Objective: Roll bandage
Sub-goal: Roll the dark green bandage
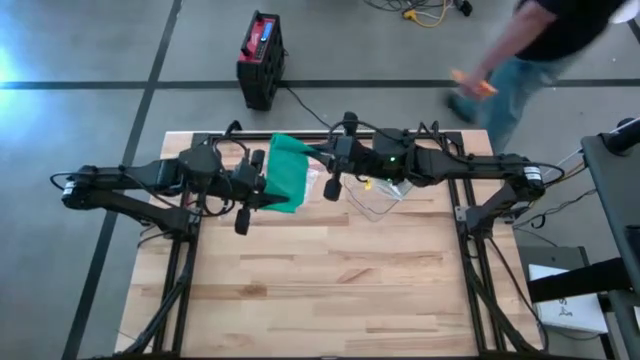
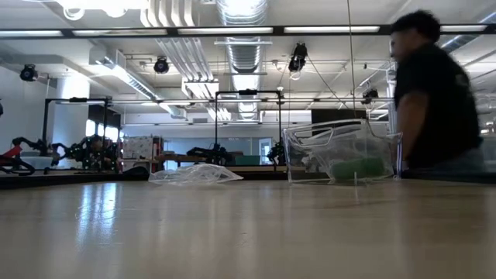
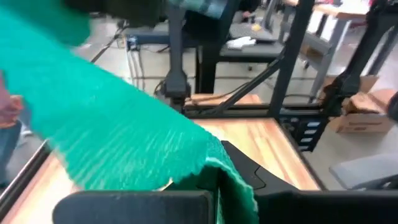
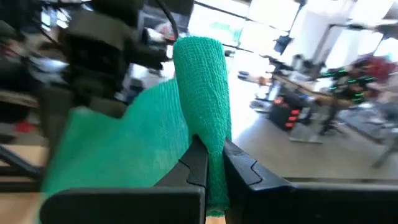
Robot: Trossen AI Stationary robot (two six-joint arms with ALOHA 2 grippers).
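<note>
The bandage (image 1: 288, 172) is a green crinkled strip held in the air above the far part of the table (image 1: 330, 290), spread between my two grippers. My left gripper (image 1: 262, 188) comes from the table's left and is shut on the bandage's left end. My right gripper (image 1: 324, 164) comes from the right and is shut on its right end. In the right wrist view the bandage (image 4: 199, 93) stands up above the fingers and fans out toward the left arm. Neither gripper shows in the low view. My left gripper pinches a gathered end of the bandage (image 3: 219, 177) between its two fingers, which lie about level and come from the table's left. The cloth runs away from the fingers as a wide sheet (image 3: 112, 124), clear of the table. My right gripper pinches a bunched, folded part of the bandage (image 4: 214, 165) between its two fingers, level, from the table's right. The cloth rises above the fingers and bends over toward the left gripper. It is lifted clear of the table.
A clear plastic container (image 2: 341, 159) with something green inside stands on the table under the right arm, also in the high view (image 1: 380, 197). A crumpled clear bag (image 2: 194, 174) lies beside it. A person (image 1: 530, 45) walks beyond the far right edge. A red-and-black box (image 1: 262, 60) stands on the floor.
</note>
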